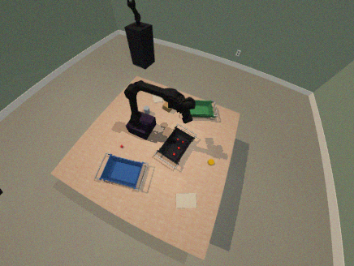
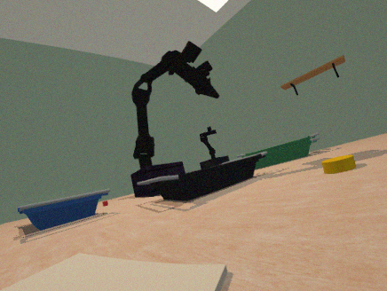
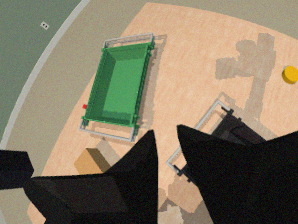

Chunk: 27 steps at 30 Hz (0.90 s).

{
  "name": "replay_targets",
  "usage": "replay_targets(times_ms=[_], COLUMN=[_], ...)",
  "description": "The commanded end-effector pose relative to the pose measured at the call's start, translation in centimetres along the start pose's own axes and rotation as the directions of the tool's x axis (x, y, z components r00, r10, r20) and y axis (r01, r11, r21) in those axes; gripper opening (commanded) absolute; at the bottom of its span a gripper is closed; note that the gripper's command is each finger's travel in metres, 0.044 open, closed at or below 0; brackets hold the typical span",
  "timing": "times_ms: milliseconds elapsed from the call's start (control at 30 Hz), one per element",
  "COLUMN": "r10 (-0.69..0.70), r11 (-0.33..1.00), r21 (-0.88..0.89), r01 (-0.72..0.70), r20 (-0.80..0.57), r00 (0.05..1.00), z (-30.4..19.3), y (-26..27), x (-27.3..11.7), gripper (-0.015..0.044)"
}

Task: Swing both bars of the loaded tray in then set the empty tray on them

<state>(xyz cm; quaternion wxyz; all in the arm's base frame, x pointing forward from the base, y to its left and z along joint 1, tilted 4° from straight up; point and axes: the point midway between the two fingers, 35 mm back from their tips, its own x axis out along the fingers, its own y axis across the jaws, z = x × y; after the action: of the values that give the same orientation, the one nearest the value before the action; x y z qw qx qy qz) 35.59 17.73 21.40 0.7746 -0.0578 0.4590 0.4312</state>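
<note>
We find the first step, the bars, in hand: both bars (image 1: 165,163) (image 2: 157,180) (image 3: 193,132) of the black tray (image 1: 168,147) (image 2: 213,179) (image 3: 235,132) lie outward. In the top view, empty trays sit at one o'clock, green (image 1: 201,109) (image 2: 284,153) (image 3: 117,85), and eight o'clock, blue (image 1: 123,172) (image 2: 67,213). The gripper (image 1: 187,120) (image 2: 217,96) (image 3: 165,132) hangs above, fingers slightly apart, holding nothing. We judge it must descend to a bar and swing it inward. The top view shows red blocks (image 1: 179,148) inside; the exterior view hides them.
</note>
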Motion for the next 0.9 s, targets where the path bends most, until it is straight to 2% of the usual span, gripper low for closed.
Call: replay_targets(times_ms=[0, 200, 400, 867], r10=[-0.078, -0.164, -0.257, -0.26], r11=[0.947, 0.805, 0.605, 0.597], r21=[0.289, 0.473, 0.54, 0.54], r01=[0.139, 0.359, 0.585, 0.593], r20=[-0.211, -0.404, -0.564, -0.569], r00=[0.974, 0.9, 0.785, 0.78], z=[-1.8, -4.5, -7.9, -8.5], y=[-2.4, -4.3, -5.7, -6.0], x=[6.5, 12.6, 17.9, 18.9], gripper=[0.0081, 0.0081, 0.0081, 0.0081])
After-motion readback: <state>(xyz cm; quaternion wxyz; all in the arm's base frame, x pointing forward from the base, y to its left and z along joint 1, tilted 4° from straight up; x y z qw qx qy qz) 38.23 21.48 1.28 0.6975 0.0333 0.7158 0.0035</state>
